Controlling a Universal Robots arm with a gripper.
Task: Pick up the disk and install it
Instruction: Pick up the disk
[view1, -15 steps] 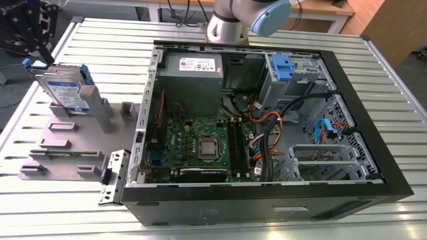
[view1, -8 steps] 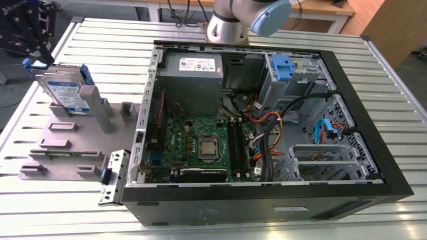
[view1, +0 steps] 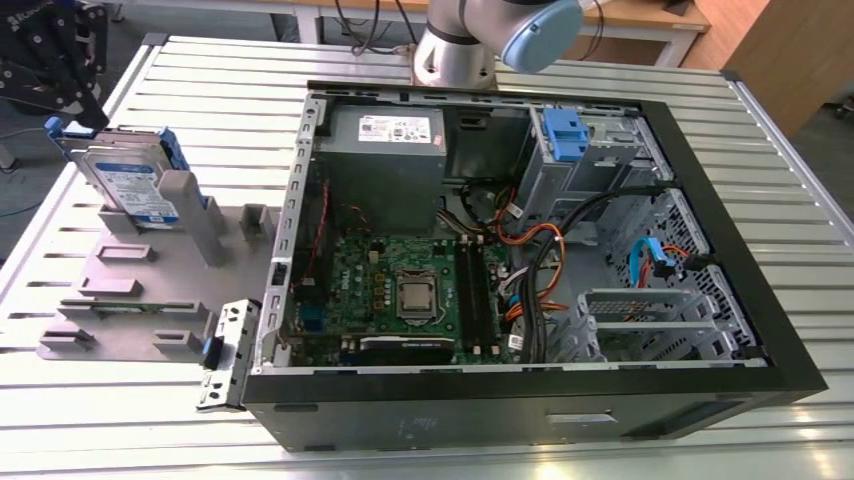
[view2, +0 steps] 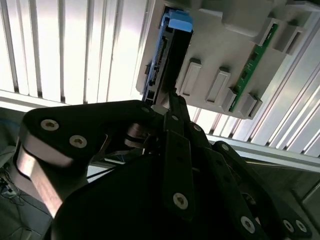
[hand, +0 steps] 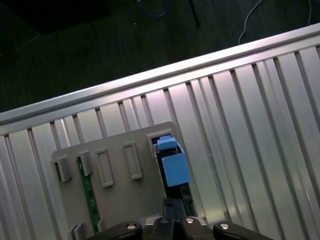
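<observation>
- A slatted metal table (view1: 787, 130) carries the whole setup; in the first wrist view, dark floor (hand: 75, 45) with loose cables shows beyond its edge.
- An open computer case (view1: 534, 410) lies on its side across the middle and the exterior view's right of the table.
- Inside the case are a grey power supply (view1: 387, 165), a green motherboard (view1: 400, 290), a metal drive cage (view1: 567, 160) with a blue tab, and bundled cables.
- The arm's base (view1: 461, 45) stands on the table just behind the case.
- A grey holder (view1: 120, 275) with raised slots lies flat on the table at the exterior view's left, just beside the case.
- A narrow green board (view2: 255, 55) rests in one slot of the holder, well apart from the disk's slot.
- The disk (view1: 134, 185) stands on edge in the holder's far slot, tilted, label facing the exterior camera, its blue tab uppermost.
- The gripper (view2: 162, 102) is at the disk's upper end, at the far corner of the exterior view's left.
- In both wrist views the fingers (view2: 172, 112) are drawn nearly together, beside the disk and not holding it.
- The disk's lower end sits in the holder slot; it is not in the case.
</observation>
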